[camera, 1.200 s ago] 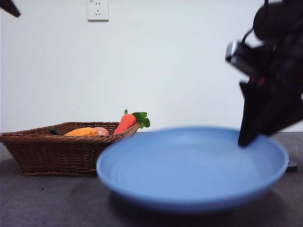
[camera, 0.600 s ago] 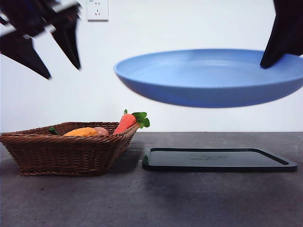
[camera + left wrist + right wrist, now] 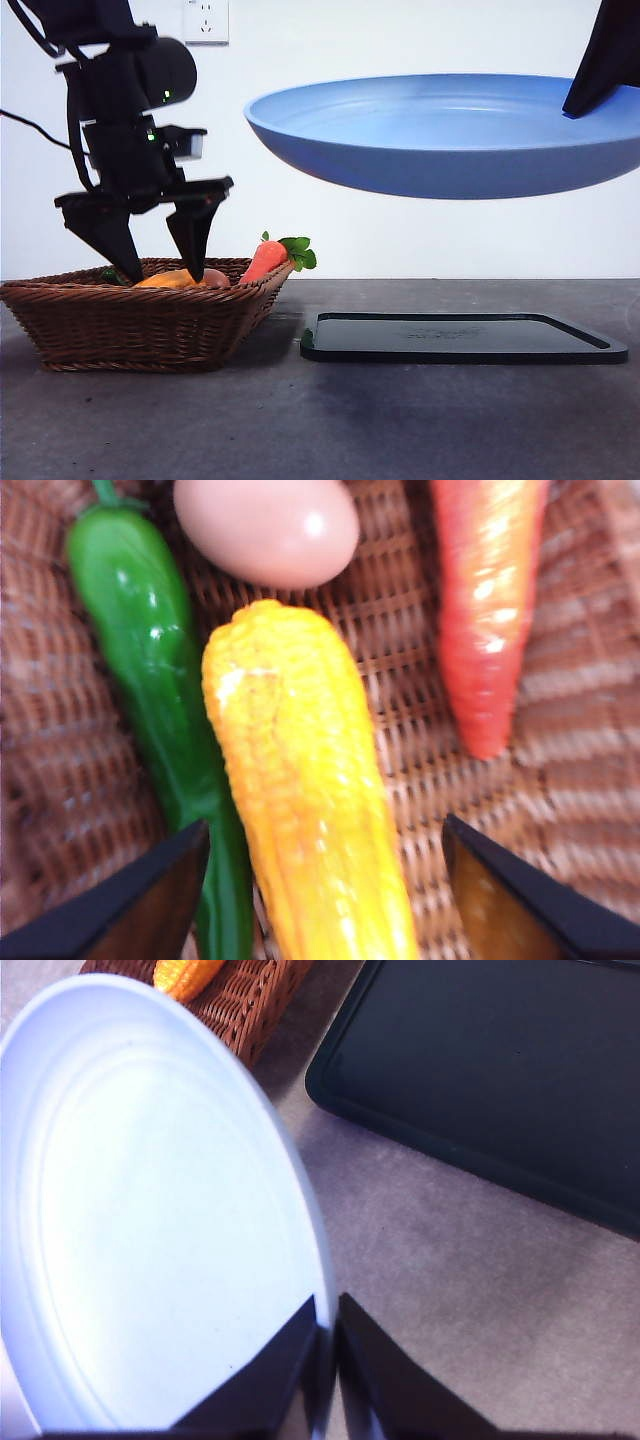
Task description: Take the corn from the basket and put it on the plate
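The glossy orange-yellow toy corn cob (image 3: 300,790) lies flat on the floor of the shallow brown woven wicker basket (image 3: 130,320), which stands on the grey tabletop (image 3: 300,420); a shiny green pepper (image 3: 150,680) lies just beside the cob along one flank, a pinkish-tan egg-shaped piece (image 3: 265,525) sits near its blunt end, and a red-orange carrot (image 3: 485,610) lies apart on the other side. The left hand (image 3: 155,270) hangs over the basket with its two black jaws spread wide and their tips down at the rim level, one jaw on either side of the cob in the wrist view; neither jaw touches it yet. The right hand (image 3: 325,1345) is pinched narrow on the rim of the large round light-blue plastic plate (image 3: 440,135), holding it in the air above a flat black rectangular tray (image 3: 460,338).

The cob looks like light, hard moulded plastic, stiff enough not to give under the jaws; its gloss and taper suggest it could slide or pivot if gripped near the thin end. The thick middle, taken across its width, seems the safest place to grip; the bumps may offer some bite. The pepper lies so close that one jaw risks landing on it or nipping both together.
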Available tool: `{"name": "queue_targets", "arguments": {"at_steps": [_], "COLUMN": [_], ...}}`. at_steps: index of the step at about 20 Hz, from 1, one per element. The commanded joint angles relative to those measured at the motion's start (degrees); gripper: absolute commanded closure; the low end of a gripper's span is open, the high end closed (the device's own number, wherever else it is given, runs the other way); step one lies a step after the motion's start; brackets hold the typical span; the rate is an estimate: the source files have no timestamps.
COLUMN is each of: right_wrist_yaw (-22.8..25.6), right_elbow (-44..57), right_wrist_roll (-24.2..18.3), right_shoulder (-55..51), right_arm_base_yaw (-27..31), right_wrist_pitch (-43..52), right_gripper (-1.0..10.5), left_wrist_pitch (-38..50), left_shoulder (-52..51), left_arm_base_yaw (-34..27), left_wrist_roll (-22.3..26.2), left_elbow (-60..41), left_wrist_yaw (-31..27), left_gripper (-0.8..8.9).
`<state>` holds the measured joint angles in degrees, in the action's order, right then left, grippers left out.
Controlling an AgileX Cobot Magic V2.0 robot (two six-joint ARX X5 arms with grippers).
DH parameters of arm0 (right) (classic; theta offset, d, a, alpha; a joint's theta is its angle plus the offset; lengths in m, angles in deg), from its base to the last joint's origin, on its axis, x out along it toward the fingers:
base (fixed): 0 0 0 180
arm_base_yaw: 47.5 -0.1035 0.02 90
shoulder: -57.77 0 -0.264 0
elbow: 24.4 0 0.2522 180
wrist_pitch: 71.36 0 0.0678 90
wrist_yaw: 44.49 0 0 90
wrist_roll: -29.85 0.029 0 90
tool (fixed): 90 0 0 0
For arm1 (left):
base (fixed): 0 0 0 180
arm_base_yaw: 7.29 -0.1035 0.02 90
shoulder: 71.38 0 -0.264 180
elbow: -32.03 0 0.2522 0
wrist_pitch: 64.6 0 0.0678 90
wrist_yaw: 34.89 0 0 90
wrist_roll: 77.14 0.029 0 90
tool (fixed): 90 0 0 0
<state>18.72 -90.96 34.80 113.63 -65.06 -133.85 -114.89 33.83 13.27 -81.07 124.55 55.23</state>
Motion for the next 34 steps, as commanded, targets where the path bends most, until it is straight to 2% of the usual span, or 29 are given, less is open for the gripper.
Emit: {"name": "queue_targets", "arguments": {"at_steps": [1,4,8,11,16,22,26,29,34], "right_wrist_yaw": [-0.2,-0.2,-0.2,-0.2,-0.2,-0.2,0.4,3.5,4.2], "right_elbow": [-1.4,-1.4,-1.4,-1.4,-1.4,-1.4,-1.4,-1.4,-1.4], "right_wrist_roll": [0.4,0.4,0.4,0.3,0.2,0.4,1.3,4.5,10.7], "right_shoulder": [0.2,0.2,0.2,0.2,0.2,0.2,0.3,3.0,13.3], "right_arm_base_yaw": [-0.1,-0.1,-0.1,-0.1,-0.1,-0.1,-0.1,-0.1,-0.1], "right_wrist_pitch": [0.5,0.5,0.5,0.6,0.7,1.7,2.9,5.7,15.6], "right_gripper": [9.4,9.4,9.4,9.4,9.4,9.4,9.4,9.4,9.4], "left_wrist_pitch": [1.0,1.8,1.8,1.4,1.4,-0.2,-5.3,-7.6,-9.5], "left_shoulder": [2.7,3.3,3.3,3.3,3.3,1.9,-2.4,-7.7,-14.5], "left_arm_base_yaw": [0.5,0.8,1.2,1.2,1.2,1.2,1.2,1.2,5.1], "left_wrist_roll": [0.7,0.7,0.7,0.7,0.2,-0.2,-0.2,-1.5,-2.8], "left_elbow": [1.3,1.3,1.3,1.3,1.3,2.8,8.0,11.4,11.6], "left_wrist_yaw": [-0.2,-0.2,-0.2,-0.2,-0.2,-0.2,0.5,5.9,23.3], "left_gripper": [4.36,4.42,5.49,5.59,6.48,6.49,6.49,6.49,6.49]}}
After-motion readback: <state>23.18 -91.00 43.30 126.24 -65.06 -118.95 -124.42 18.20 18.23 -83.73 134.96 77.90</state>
